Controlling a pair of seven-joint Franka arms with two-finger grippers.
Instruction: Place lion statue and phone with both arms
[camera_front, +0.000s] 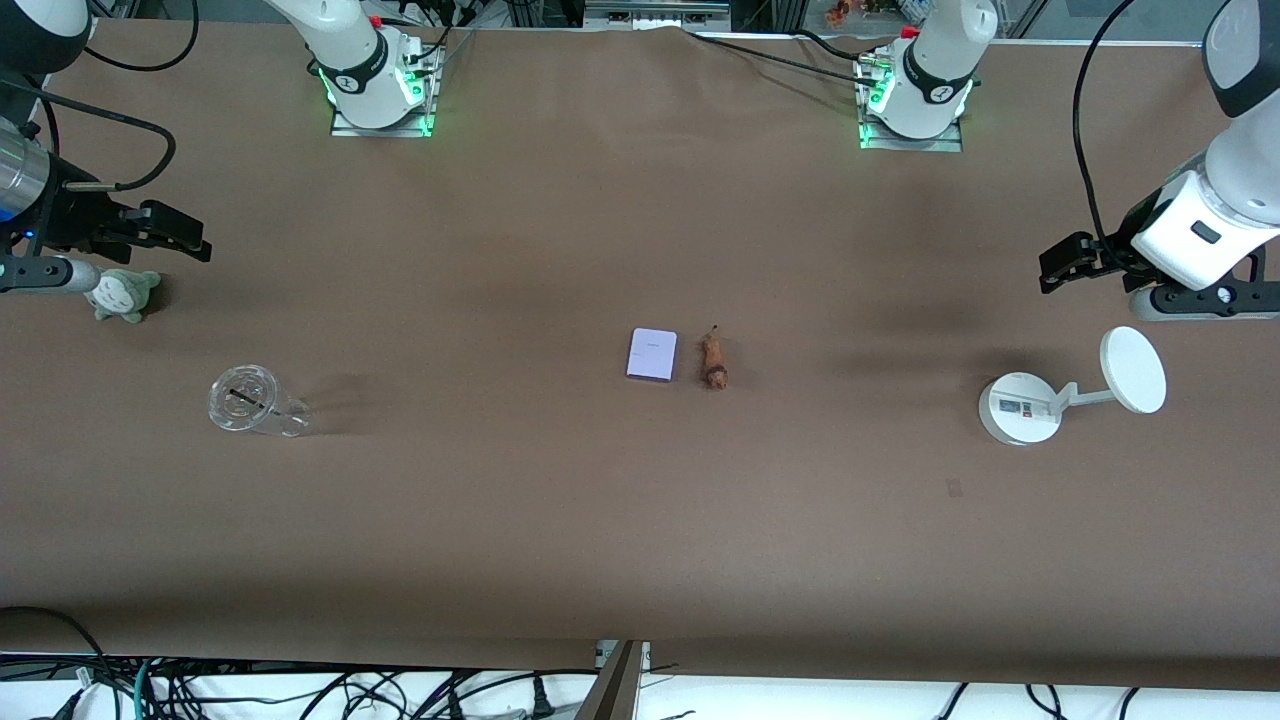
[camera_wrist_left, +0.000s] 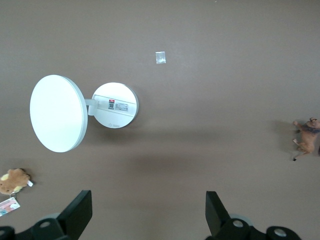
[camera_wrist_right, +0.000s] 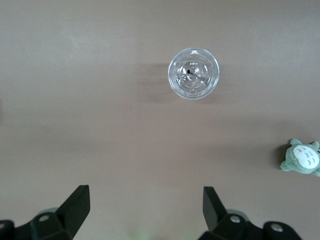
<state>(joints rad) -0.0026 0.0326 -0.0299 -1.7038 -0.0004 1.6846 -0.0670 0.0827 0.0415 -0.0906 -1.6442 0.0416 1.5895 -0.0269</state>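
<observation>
The phone (camera_front: 652, 354), a flat pale lavender rectangle, lies at the table's middle. The lion statue (camera_front: 713, 358), small and orange-brown, lies right beside it toward the left arm's end, apart from it. The statue also shows at the edge of the left wrist view (camera_wrist_left: 307, 139). My left gripper (camera_front: 1052, 268) hangs open and empty in the air at the left arm's end of the table, above bare table by the white stand; in its wrist view (camera_wrist_left: 148, 210) the jaws stand wide apart. My right gripper (camera_front: 193, 240) hangs open and empty at the right arm's end, above bare table (camera_wrist_right: 146, 207).
A white round-based stand (camera_front: 1018, 407) with a disc (camera_front: 1133, 369) stands below the left gripper. A clear plastic cup (camera_front: 250, 402) and a grey-green plush (camera_front: 122, 294) sit at the right arm's end. A brown plush with a card tag (camera_wrist_left: 14, 181) shows in the left wrist view.
</observation>
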